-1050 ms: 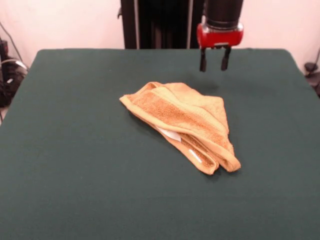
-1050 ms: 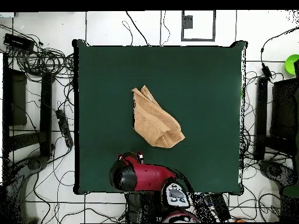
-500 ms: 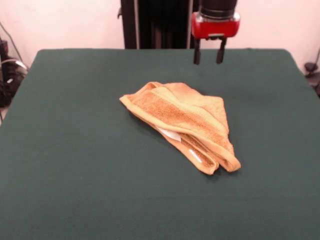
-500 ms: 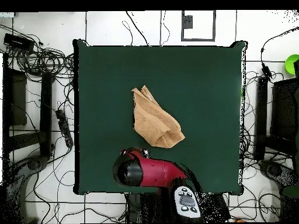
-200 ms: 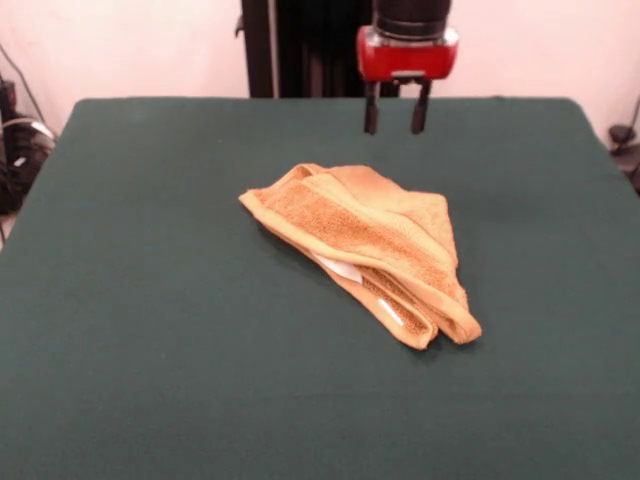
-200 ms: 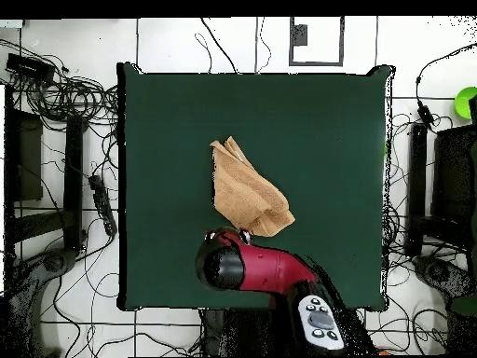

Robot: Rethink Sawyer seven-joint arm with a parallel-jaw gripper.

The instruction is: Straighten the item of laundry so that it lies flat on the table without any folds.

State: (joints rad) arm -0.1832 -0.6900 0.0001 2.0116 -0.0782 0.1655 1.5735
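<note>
The item of laundry, an orange-tan terry towel, lies folded over itself in a bunched wedge near the middle of the dark green table. A white tag shows along its near fold. In the overhead view the towel lies just above the red arm. My gripper hangs open and empty above the table, beyond the towel's far edge and not touching it. From overhead the arm's red body covers the gripper.
Cables and dark equipment lie on the floor around the table. A green object sits at the right edge of the overhead view. The table's far edge runs just behind the gripper.
The gripper has moved steadily leftward in the front view, and slightly up, staying open. The towel has not moved.
</note>
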